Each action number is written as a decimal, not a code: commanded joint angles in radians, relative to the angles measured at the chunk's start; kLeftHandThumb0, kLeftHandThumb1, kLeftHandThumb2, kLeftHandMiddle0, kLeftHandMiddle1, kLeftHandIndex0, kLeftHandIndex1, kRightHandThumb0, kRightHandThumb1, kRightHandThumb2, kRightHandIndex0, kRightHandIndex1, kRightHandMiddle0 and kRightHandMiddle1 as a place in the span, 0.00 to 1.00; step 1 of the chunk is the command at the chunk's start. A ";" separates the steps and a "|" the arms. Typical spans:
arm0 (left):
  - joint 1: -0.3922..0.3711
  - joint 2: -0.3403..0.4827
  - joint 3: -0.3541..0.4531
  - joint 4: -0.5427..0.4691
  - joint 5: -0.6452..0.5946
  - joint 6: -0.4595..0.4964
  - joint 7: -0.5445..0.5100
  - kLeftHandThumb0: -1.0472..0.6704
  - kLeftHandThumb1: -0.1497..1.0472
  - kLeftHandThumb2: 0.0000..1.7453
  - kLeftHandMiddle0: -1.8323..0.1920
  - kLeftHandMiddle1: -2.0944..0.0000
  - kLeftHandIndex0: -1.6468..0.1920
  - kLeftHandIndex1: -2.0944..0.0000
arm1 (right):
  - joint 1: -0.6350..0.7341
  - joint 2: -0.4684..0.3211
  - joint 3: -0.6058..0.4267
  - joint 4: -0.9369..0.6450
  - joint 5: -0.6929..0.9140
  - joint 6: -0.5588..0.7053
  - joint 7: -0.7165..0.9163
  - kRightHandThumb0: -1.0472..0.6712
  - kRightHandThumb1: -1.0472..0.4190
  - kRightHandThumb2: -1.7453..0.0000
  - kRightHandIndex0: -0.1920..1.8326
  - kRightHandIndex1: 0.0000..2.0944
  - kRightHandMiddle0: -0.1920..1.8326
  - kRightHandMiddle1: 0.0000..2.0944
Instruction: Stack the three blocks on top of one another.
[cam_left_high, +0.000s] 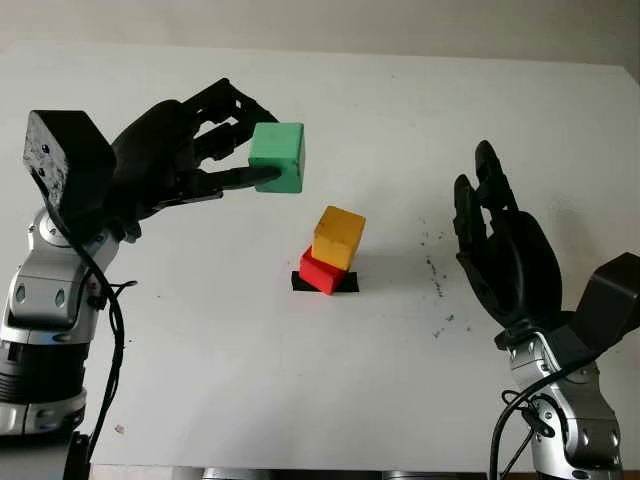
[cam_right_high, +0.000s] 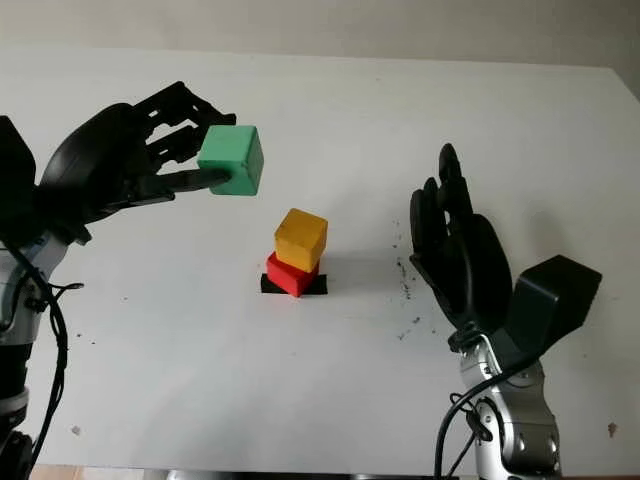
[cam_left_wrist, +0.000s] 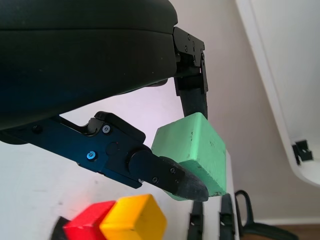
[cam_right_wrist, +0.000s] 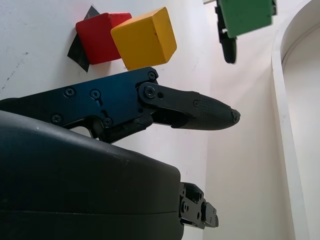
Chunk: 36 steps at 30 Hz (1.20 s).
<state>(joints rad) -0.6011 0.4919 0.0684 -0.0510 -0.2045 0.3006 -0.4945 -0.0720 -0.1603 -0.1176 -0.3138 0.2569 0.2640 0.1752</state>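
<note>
No readable text, label, brand, number or sign appears on anything in these views.

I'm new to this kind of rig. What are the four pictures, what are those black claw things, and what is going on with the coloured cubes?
The black things are a humanoid robot's two three-fingered hands. The two wide pictures come from its head camera, looking down at a white table; the two close-ups come from cameras at its wrists. On the table a yellow block sits on a red block, which sits on a black patch. The left hand holds a green block in its fingers, in the air up and to the left of the stack. The right hand is open, to the right of the stack.
</note>
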 joint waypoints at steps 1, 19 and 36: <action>-0.032 -0.010 -0.025 -0.003 0.016 -0.029 -0.011 0.33 1.00 0.12 0.82 0.98 0.76 0.18 | 0.003 -0.004 -0.003 -0.017 -0.005 -0.007 -0.003 0.25 0.00 0.66 0.00 0.00 0.00 0.00; -0.087 -0.058 -0.132 0.088 0.101 -0.125 -0.096 0.33 1.00 0.12 0.81 0.98 0.73 0.22 | 0.026 0.016 0.005 -0.038 -0.011 -0.001 -0.023 0.25 0.00 0.67 0.00 0.00 0.00 0.00; -0.061 -0.057 -0.150 0.076 0.115 -0.056 -0.138 0.33 1.00 0.11 0.82 0.98 0.75 0.20 | 0.033 0.010 0.003 -0.041 -0.014 -0.007 -0.019 0.25 0.00 0.67 0.00 0.00 0.00 0.00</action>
<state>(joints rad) -0.6682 0.4299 -0.0792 0.0458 -0.0888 0.2446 -0.6278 -0.0488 -0.1455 -0.1136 -0.3349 0.2436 0.2642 0.1541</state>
